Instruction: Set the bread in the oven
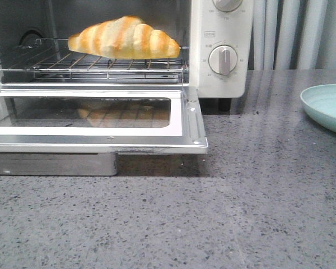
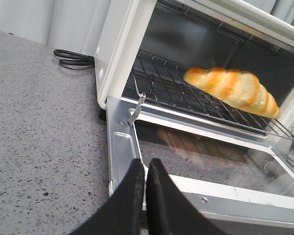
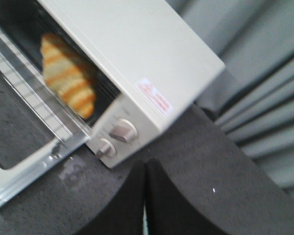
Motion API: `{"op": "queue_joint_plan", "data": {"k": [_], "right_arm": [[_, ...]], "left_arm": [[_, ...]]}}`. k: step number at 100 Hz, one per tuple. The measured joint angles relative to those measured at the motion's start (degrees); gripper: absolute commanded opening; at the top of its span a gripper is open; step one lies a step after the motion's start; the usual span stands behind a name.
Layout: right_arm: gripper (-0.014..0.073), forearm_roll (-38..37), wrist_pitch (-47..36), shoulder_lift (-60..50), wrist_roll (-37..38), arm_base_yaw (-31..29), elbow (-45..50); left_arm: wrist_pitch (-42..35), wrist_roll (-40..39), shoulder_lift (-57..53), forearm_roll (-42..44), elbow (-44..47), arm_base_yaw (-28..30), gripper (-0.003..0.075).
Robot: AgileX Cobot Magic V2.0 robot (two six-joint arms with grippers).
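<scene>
- Front view: the bread (image 1: 125, 38) lies on the wire rack (image 1: 101, 66) inside the oven (image 1: 221, 84), its long side across the opening and its pointed ends to either side.
- The oven stands at the far left of the table (image 1: 213, 224), against the far edge, and its door (image 1: 95, 120) is folded down flat towards the near edge.
- A faint reflection of the bread shows in the glass of the door.
- Two round knobs (image 1: 223, 59) sit on the oven's panel, to the right of the opening.
- A pale green plate (image 1: 327, 106) rests at the right edge of the table, well apart from the oven.
- Behind the table hangs a grey curtain (image 1: 294, 33).
- In the left wrist view, the left gripper (image 2: 145, 169) has its fingers pressed together and grips nothing; it hangs above the door's corner.
- In the right wrist view, the right gripper (image 3: 145, 171) also has its fingers closed together, empty, over bare table beside the oven's knob side.
- A black cord (image 2: 73, 57) lies coiled on the table beside the oven.
</scene>
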Motion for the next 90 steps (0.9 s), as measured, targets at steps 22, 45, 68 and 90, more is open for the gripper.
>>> {"op": "queue_joint_plan", "data": {"k": [22,45,68,90], "right_arm": [[-0.0058,5.93,-5.49,-8.44,0.00,-15.92,14.17],[-0.0058,15.38,-21.85,-20.94,0.00,-35.40,38.88],[-0.0058,24.04,-37.48,-34.91,0.09,-50.25,61.11],[-0.0058,26.11,-46.62,-46.85,0.29,-54.97,72.98]], "left_arm": [[0.00,0.00,0.00,0.00,0.00,0.00,-0.0021],[-0.04,0.00,0.00,0.00,0.00,0.00,-0.0021],[-0.04,0.00,0.00,0.00,0.00,0.00,-0.0021],[-0.04,0.00,0.00,0.00,0.00,0.00,-0.0021]]}}
